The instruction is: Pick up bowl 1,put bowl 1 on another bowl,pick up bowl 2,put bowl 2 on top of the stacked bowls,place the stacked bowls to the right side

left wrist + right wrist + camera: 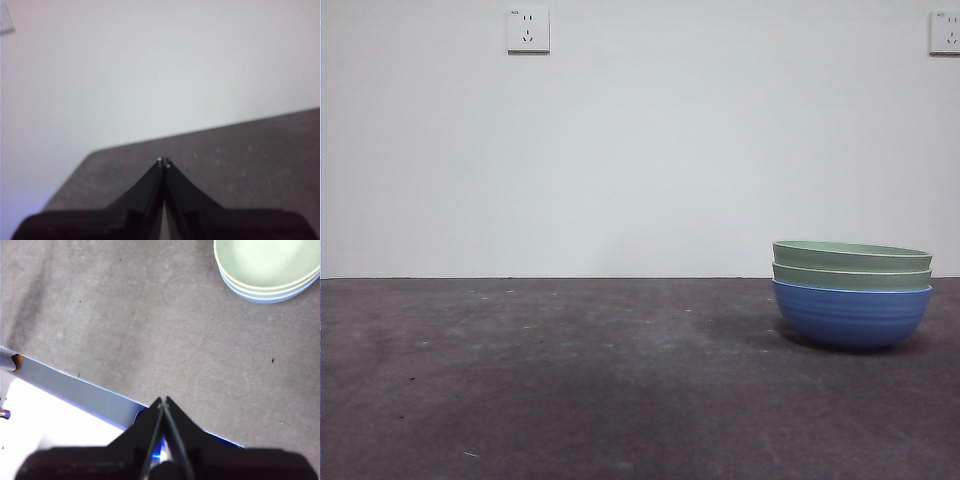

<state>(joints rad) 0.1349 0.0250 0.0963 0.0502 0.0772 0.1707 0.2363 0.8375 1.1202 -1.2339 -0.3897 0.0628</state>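
table (pixel 570 400) bare up front | stacked bowls (pixel 851 295): two green nested in blue bowl (pixel 851 315), standing at right | right gripper (pixel 163 401) closed, empty, well apart from stack, nearer arm | left gripper (pixel 163 162) closed, empty, still moving | task looks finished

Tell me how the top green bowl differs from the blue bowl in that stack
The top green bowl is sage green with a pale rim; the blue bowl is blue all over. The green one sits highest, nested so only its upper band shows; the blue one rests on the table with its whole ribbed side visible. Both look alike in shape and width.
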